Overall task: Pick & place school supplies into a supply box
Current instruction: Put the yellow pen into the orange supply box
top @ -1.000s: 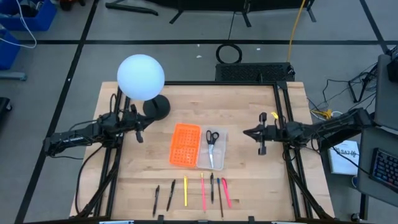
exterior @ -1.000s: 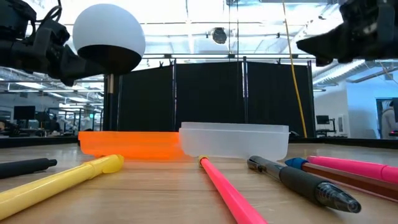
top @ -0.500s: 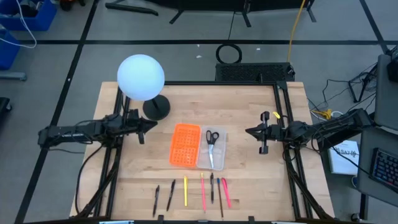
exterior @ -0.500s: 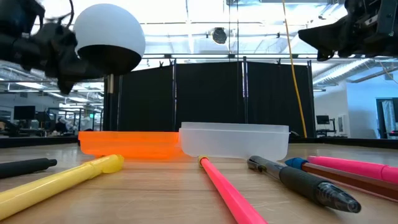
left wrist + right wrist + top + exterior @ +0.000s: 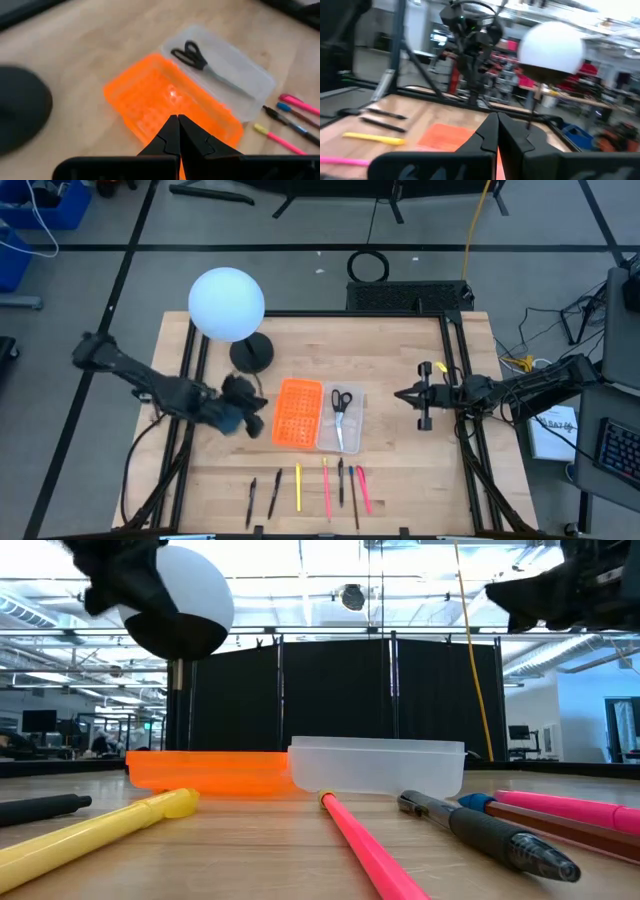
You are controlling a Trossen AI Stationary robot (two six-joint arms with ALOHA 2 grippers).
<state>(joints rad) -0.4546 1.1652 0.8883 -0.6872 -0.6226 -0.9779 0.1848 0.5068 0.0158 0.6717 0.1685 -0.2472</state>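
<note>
The small rectangular plastic supply box (image 5: 318, 417) lies open near the middle of the wooden desk (image 5: 400, 470), its long axis running from the desk's far edge toward the near edge. Its bright orange half with a grid of holes (image 5: 298, 414) sits on the left side, the clear translucent tray half (image 5: 345, 425) touching it on the right. Inside the clear tray lie the small black-handled scissors (image 5: 340, 410), handles toward the far edge, blades pointing at the near edge, long axis along the tray.

Along the near edge is a row of thin pens and pencils, all lying roughly far-to-near and just beside one another: two black pens (image 5: 263, 497) on the left, a yellow one (image 5: 298, 487), a pink-red one (image 5: 327, 488), a dark pen (image 5: 341, 482), a dark one with a blue end and a pink pen (image 5: 364, 490) on the right.

The left gripper (image 5: 256, 416) hangs just beside the orange half's left wall, fingers pressed together with nothing between them, as the left wrist view shows. The right gripper (image 5: 398, 394) waits near the desk's right edge, pointing toward the box, jaws closed and empty.

A white globe lamp on a black round base (image 5: 228, 306) stands at the far left corner.
</note>
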